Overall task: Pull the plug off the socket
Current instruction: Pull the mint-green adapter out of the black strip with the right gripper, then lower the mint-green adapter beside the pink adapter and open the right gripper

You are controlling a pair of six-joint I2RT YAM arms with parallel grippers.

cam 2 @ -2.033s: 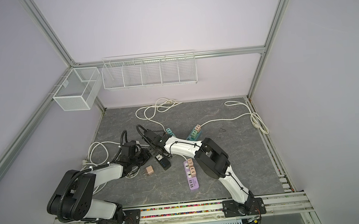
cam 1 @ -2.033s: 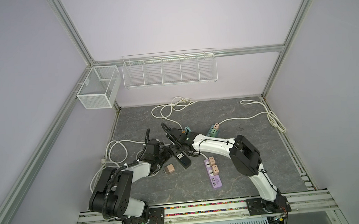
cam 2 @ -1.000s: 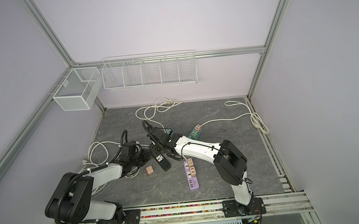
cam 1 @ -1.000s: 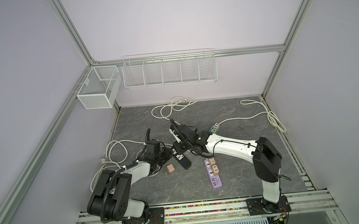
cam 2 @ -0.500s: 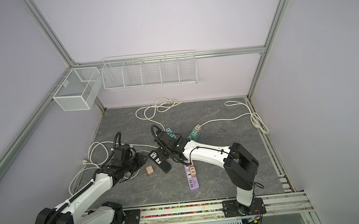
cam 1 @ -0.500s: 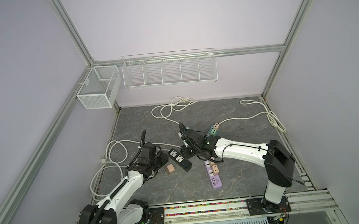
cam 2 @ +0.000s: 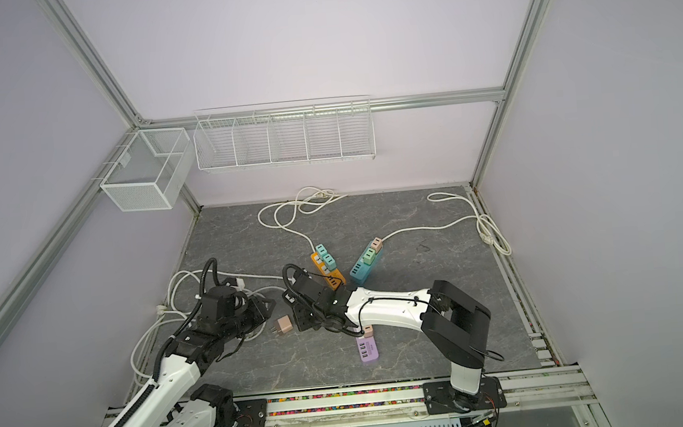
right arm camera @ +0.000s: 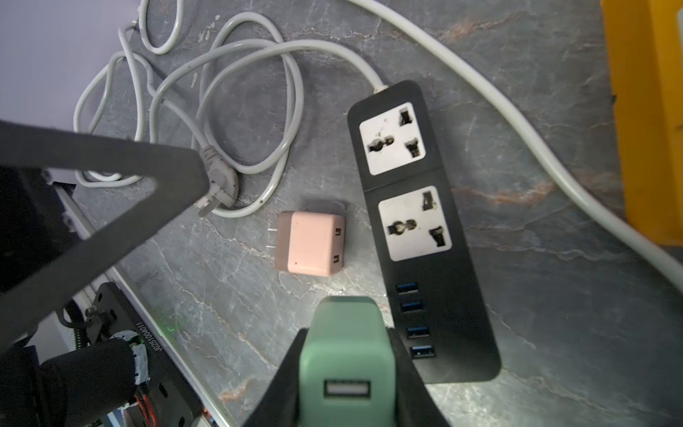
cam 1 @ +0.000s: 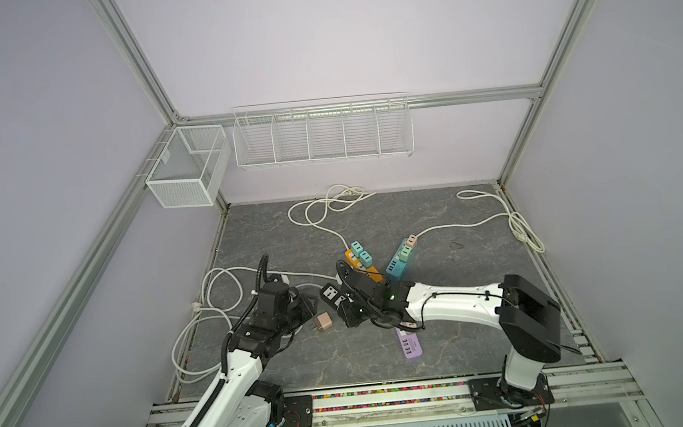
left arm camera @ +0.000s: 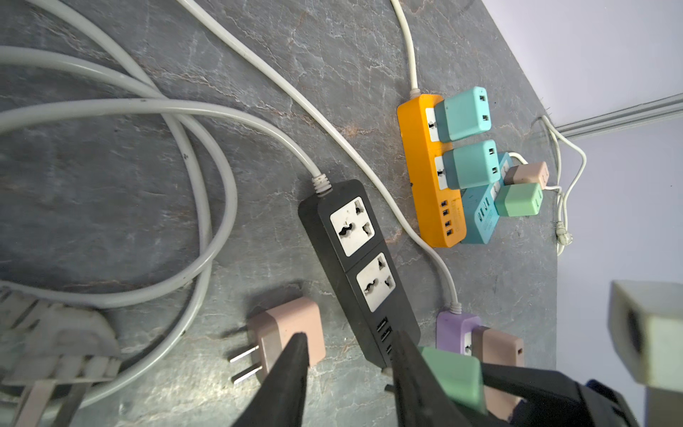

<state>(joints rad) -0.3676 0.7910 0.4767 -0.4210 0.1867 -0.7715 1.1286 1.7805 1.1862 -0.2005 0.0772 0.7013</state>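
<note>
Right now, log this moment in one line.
left tool: open, empty | right tool: shut on green plug, unplugged | black strip: both sockets empty | pink plug: lying loose beside black strip

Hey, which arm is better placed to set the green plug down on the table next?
Right. The right hand is already shut on the green plug, beside the black strip. The left hand is open and empty, near the pink plug, so it would probably need a handover first.
</note>
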